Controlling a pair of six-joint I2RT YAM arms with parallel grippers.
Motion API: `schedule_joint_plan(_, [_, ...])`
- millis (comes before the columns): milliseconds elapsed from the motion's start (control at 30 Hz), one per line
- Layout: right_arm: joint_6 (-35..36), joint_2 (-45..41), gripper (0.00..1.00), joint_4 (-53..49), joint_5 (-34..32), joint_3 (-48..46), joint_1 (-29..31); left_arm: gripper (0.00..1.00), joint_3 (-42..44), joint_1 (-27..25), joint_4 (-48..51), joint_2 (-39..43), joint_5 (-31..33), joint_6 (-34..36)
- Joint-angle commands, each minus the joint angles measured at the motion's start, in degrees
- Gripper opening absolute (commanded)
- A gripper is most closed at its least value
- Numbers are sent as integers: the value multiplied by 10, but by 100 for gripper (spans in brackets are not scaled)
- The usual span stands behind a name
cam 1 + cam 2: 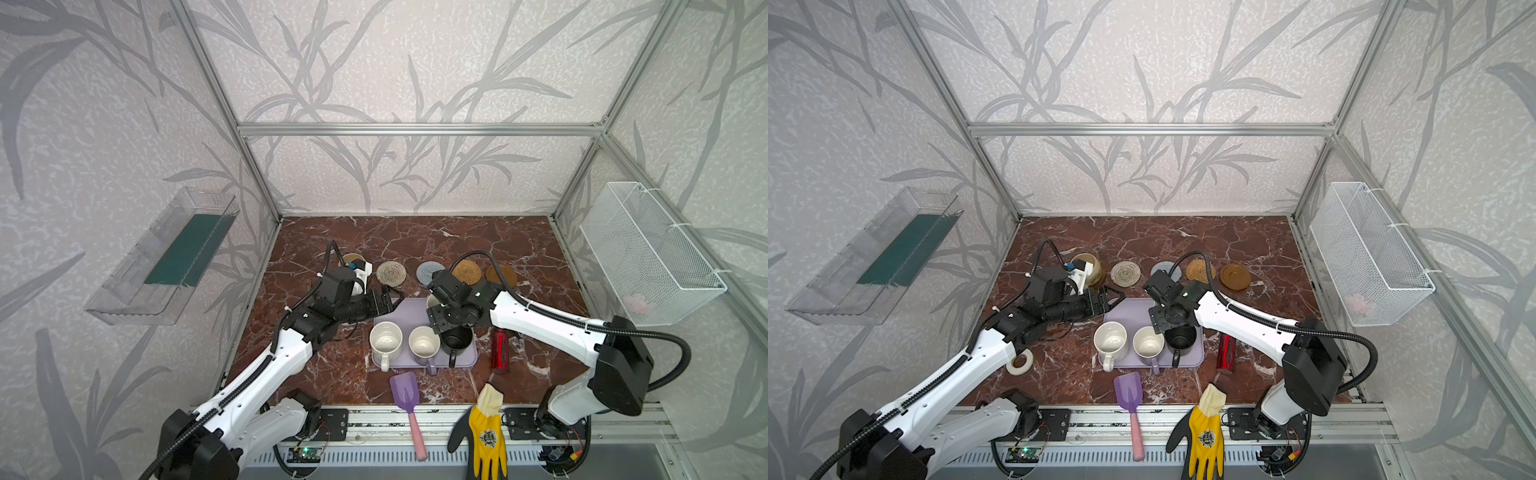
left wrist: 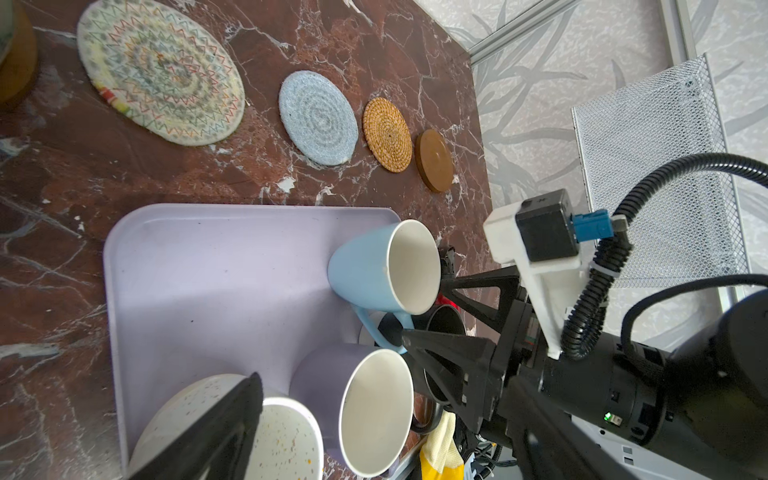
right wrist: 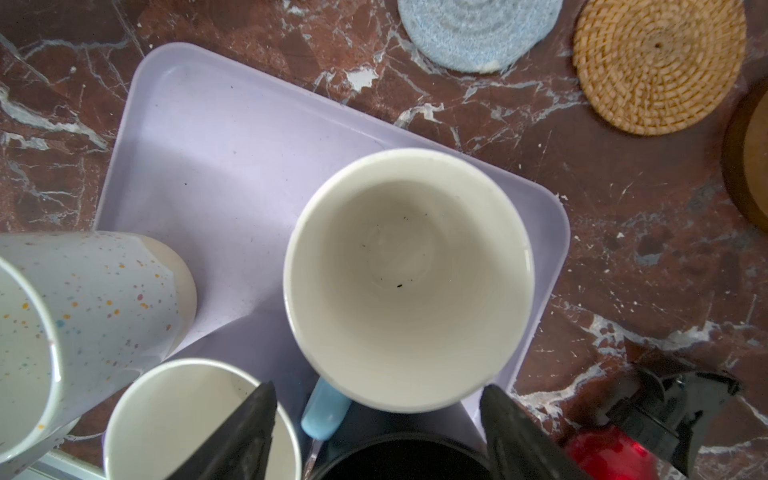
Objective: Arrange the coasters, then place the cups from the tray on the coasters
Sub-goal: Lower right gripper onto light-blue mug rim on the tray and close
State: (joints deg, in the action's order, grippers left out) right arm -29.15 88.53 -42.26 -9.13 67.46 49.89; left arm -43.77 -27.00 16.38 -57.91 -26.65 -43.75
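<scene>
Left gripper (image 1: 392,300): jaws spread wide, empty, touching nothing; it points right, high over the far left corner of the tray (image 2: 208,270), with the arm stretched in from near left. Right gripper (image 3: 378,390): jaws parted, nothing clamped; its fingers (image 3: 519,436) stand either side of the handle side of the light blue mug (image 2: 365,266), contact not determinable; the wrist is bent downward and the arm reaches in from near right. The light blue mug stands upright at the tray's far right corner; speckled mug (image 1: 385,341), lavender mug (image 1: 424,345) and black mug (image 1: 457,338) line its near edge. Beige-yellow mug (image 1: 1090,268) stands far left, in line with the beige woven coaster (image 1: 391,273), grey-blue coaster (image 1: 428,272), rattan coaster (image 1: 466,272) and amber coaster (image 1: 501,275), all bare.
</scene>
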Motion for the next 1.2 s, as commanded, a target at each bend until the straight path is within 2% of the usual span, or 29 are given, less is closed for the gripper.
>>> schedule_joint_plan(0, [-5, 2, 74, 9, 0, 3, -4, 93, -18, -2, 12, 4, 11, 6])
schedule_joint_plan(200, [-2, 12, 69, 25, 1, 7, -5, 93, -12, -2, 1, -4, 12, -1])
schedule_joint_plan(533, [8, 30, 69, 46, 16, 10, -6, 93, -9, -2, -4, -6, 15, -3])
schedule_joint_plan(1167, [25, 75, 53, 71, 40, 25, -6, 93, -1, -2, -28, -13, 6, -14])
